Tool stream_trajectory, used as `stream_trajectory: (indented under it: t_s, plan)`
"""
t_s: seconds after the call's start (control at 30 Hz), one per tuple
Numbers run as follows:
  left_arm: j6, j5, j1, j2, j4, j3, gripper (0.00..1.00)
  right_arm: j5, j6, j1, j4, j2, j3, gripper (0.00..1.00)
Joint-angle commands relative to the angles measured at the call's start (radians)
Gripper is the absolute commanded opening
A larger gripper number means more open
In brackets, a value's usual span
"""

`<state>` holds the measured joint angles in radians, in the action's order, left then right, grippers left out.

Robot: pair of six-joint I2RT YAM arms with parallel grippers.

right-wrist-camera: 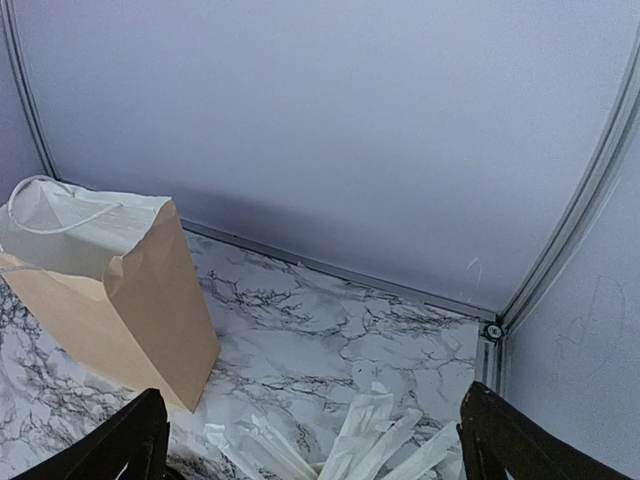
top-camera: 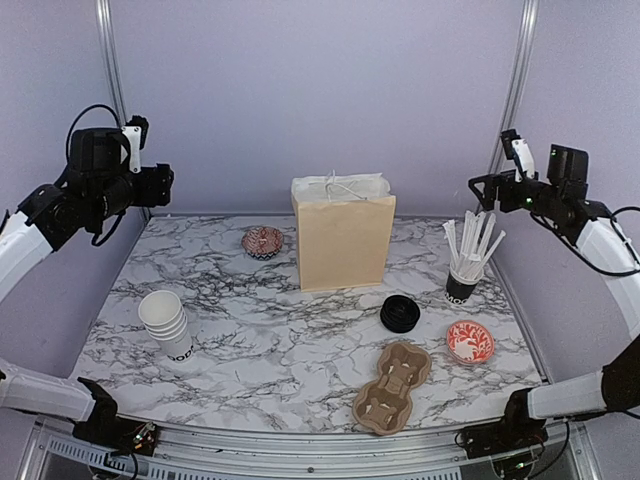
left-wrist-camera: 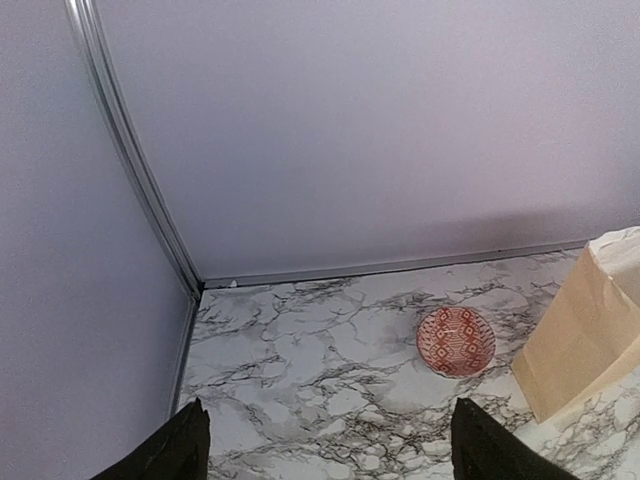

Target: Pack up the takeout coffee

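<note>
Cup stack (top-camera: 167, 322) sits near-left on the counter (top-camera: 290, 350), long axis nearly upright, mouth up and tipped far-left. Black lids (top-camera: 400, 313) lie right of centre. Only the top view shows either. My left jaws and right jaws are released, spread wide.

From my station I can read nothing outright. The stacked white cups (top-camera: 168, 322) carry black lettering near the base (too small and tilted to spell out), and the dark cup of sticks (top-camera: 461, 288) has pale lettering low down, equally illegible.
</note>
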<state>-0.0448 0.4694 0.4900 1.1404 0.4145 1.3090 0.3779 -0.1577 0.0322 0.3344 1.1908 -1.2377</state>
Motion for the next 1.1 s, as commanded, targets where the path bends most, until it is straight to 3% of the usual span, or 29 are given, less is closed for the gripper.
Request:
stream_trajectory:
  t_s: [0.0, 0.1, 0.27, 0.53, 0.8, 1.07]
  plan:
    - [0.011, -0.143, 0.056, -0.001, 0.022, 0.028, 0.82, 0.063, -0.050, 0.011, 0.050, -0.064, 0.030, 0.99]
    - [0.012, -0.204, 0.126, 0.026, 0.031, 0.049, 0.79, 0.154, -0.108, 0.001, 0.094, -0.087, 0.046, 0.99]
    - [0.022, -0.267, 0.284, 0.118, 0.047, 0.104, 0.75, 0.173, -0.193, -0.104, 0.139, -0.097, 0.042, 0.96]
    - [0.029, -0.408, 0.505, 0.308, 0.056, 0.158, 0.62, 0.152, -0.462, -0.353, 0.315, -0.051, 0.029, 0.69]
    - [-0.024, -0.467, 0.603, 0.342, 0.070, 0.063, 0.54, 0.153, -0.655, -0.536, 0.460, -0.043, 0.134, 0.58]
    - [-0.303, -0.256, 0.614, 0.263, 0.560, 0.176, 0.49, 0.191, -0.670, -0.616, 0.435, -0.011, 0.184, 0.53]
